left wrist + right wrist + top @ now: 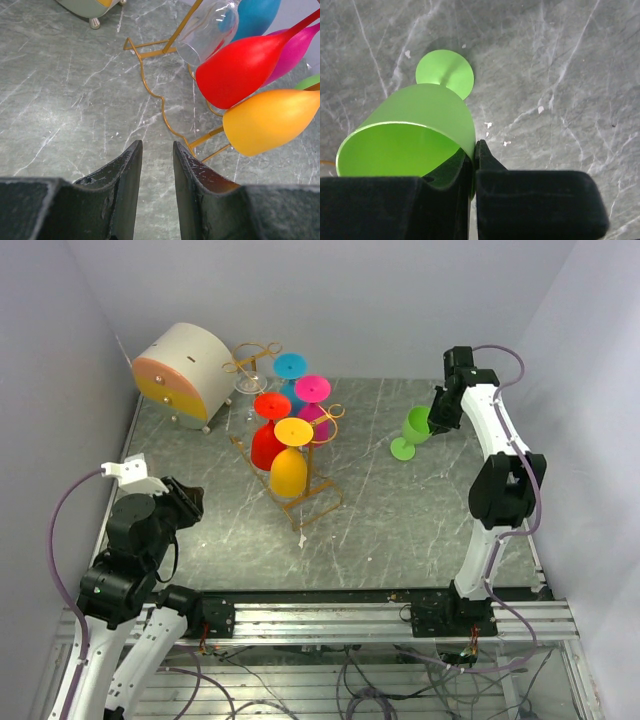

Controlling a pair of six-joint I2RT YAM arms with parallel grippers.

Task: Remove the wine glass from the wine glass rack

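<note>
The gold wire wine glass rack point(312, 502) stands at the table's middle left, with yellow point(288, 468), red point(266, 440), magenta point(313, 405) and blue point(290, 370) glasses hanging on it. My right gripper point(437, 415) is shut on the rim of a green wine glass point(413, 430), off the rack at the right. The glass is tilted, with its foot low at the table. In the right wrist view the fingertips point(474, 147) pinch the green glass point(420, 125) wall. My left gripper point(156, 150) is open and empty, to the left of the rack point(150, 92).
A round white-and-orange drawer box point(182, 375) stands at the back left. A clear glass point(207, 30) hangs at the rack's far end, beside the red point(240, 70) and yellow point(272, 122) glasses. Grey walls close in on three sides.
</note>
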